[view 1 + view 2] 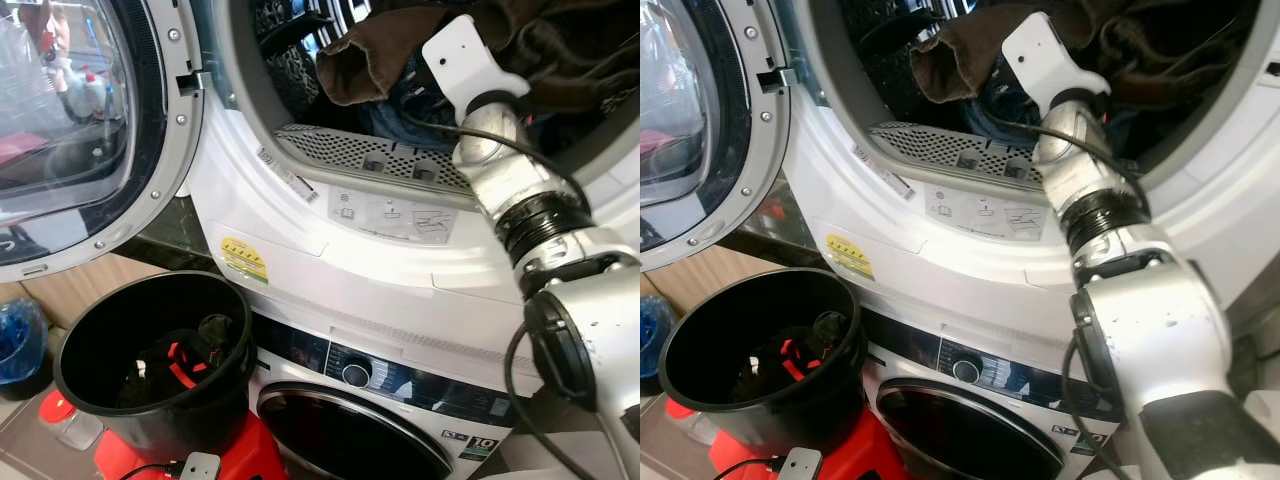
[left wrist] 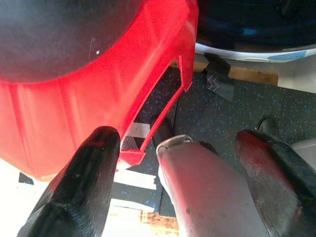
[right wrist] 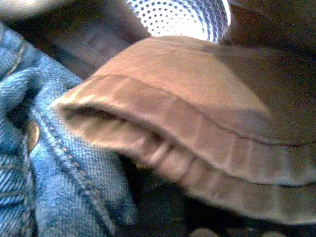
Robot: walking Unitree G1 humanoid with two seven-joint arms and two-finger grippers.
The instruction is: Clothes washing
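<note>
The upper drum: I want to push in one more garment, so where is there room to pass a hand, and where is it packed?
Free: the dark gap at the drum's upper left, above the brown garment. Crowded: the middle and right, where the right arm reaches in among brown cloth and blue jeans. The black bucket below is only part filled.

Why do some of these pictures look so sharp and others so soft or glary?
Head views: daylight glares off the open door glass, and the drum behind the brown cloth falls into shadow. Right wrist view: the camera sits so close that the cloth hem is soft, though the jeans show their stitching. Left wrist view: the left claw is blurred and tinted by the red stool.
</note>
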